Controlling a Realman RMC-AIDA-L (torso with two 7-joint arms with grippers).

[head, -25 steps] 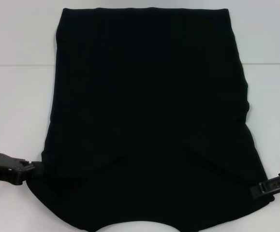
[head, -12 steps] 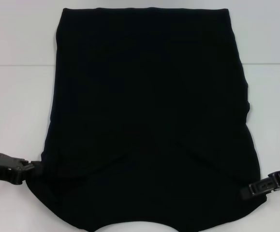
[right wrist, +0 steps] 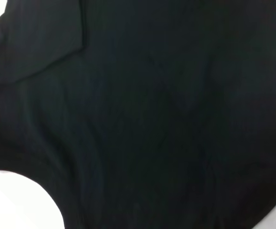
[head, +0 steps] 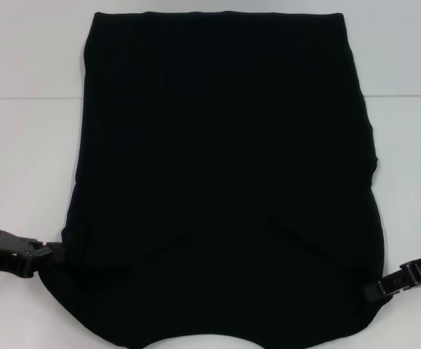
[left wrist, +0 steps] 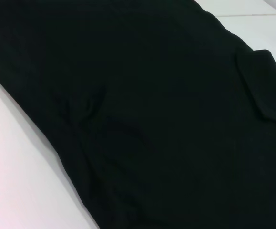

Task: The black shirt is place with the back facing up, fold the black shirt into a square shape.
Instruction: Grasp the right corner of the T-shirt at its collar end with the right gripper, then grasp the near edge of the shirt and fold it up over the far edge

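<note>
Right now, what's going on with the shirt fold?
The black shirt lies flat on the white table, sleeves already folded in, so it reads as a long dark panel with the curved neckline at the near edge. The left gripper sits at the shirt's near left corner, and the right gripper at the near right corner. Both are down at table level at the cloth's edge; nothing is lifted off the table yet.

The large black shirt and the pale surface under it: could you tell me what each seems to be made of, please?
The large black shirt looks like soft matte knit cloth, perhaps cotton: it lies limp, with shallow creases and folded edges. The pale table surface looks smooth and hard with a slight sheen, possibly laminate.
</note>
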